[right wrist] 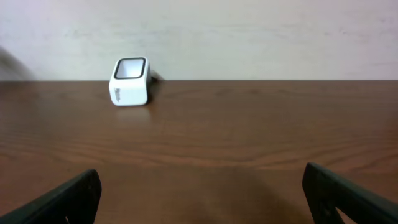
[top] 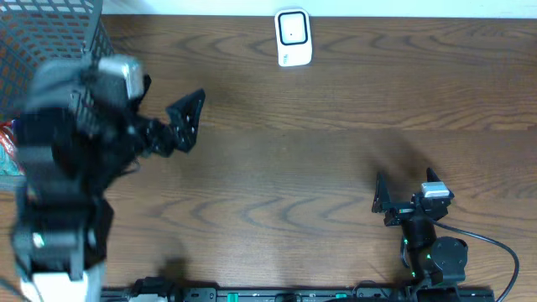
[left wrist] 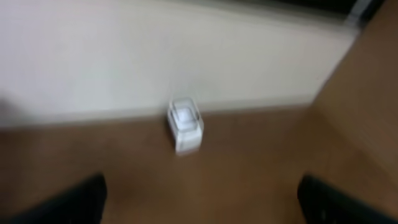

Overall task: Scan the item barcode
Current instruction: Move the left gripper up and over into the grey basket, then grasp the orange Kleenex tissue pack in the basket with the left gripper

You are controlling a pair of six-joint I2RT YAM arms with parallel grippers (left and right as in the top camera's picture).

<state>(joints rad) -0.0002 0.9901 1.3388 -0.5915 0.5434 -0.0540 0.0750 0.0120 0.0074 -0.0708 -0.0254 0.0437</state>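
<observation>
The white barcode scanner (top: 294, 38) stands at the table's far edge, its dark-rimmed window facing up; it also shows as the scanner (left wrist: 185, 126) and the scanner (right wrist: 130, 82) in the wrist views. At the left edge, in the mesh basket, a red and teal item (top: 7, 149) shows only in part. My left gripper (top: 191, 120) hangs open over the table right of the basket, empty, its arm blurred; the left wrist view shows the same gripper (left wrist: 202, 205) with bare wood between its fingers. My right gripper (top: 405, 183) rests open and empty near the front right, seen as the gripper (right wrist: 202, 196) in its own view.
A grey mesh basket (top: 50, 33) fills the back left corner. A pale wall runs behind the table's far edge. Wood tabletop (top: 319, 151) lies between the two arms and the scanner.
</observation>
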